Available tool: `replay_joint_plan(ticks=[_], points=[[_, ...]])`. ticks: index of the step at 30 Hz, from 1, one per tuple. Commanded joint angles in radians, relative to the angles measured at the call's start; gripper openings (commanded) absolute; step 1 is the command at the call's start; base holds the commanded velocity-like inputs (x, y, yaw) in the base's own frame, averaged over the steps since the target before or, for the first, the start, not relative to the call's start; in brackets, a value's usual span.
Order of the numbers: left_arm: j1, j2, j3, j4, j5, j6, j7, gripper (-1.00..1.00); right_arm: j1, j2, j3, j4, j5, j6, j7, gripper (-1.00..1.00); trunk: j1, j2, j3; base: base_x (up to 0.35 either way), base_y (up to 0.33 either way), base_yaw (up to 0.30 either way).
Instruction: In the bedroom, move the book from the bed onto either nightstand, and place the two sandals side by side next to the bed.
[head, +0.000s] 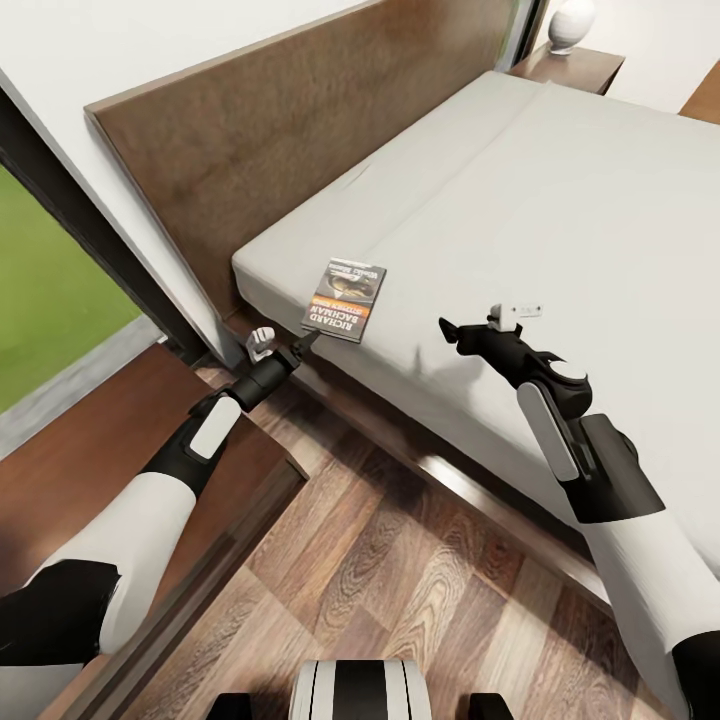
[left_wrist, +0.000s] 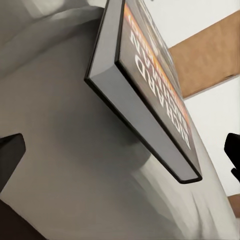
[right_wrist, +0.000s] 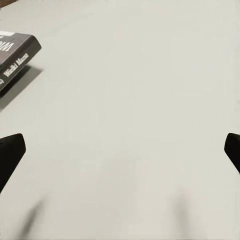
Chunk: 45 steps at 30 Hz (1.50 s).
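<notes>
At the left of the head view, the left hand (head: 300, 347) reaches up from the floor side to the near edge of the book (head: 345, 298), which lies at the corner of the bed (head: 560, 200) in mid-frame. Its fingers stand apart, gripping nothing yet. The risk, as I judge it: closing too shallow on the thin cover could push the book along the mattress or let it slip to the floor. Right of centre, the right hand (head: 452, 332) hovers open over bare mattress.
</notes>
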Motion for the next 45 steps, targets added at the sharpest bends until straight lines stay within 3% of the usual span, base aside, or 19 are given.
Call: replay_joint_plan(ticks=[1, 45], points=[[0.000, 0.001, -0.002, 0.000, 0.011, 0.009, -0.001, 1.00, -0.001, -0.001, 0.002, -0.002, -0.006, 0.004, -0.004, 1.00, 0.000, 0.000, -0.001, 0.000, 0.000, -0.001], [0.000, 0.001, 0.000, -0.003, 0.010, 0.006, -0.006, 1.00, -0.002, 0.000, 0.003, -0.004, -0.003, 0.004, -0.005, 1.00, 0.000, 0.000, -0.001, 0.049, -0.019, 0.000]])
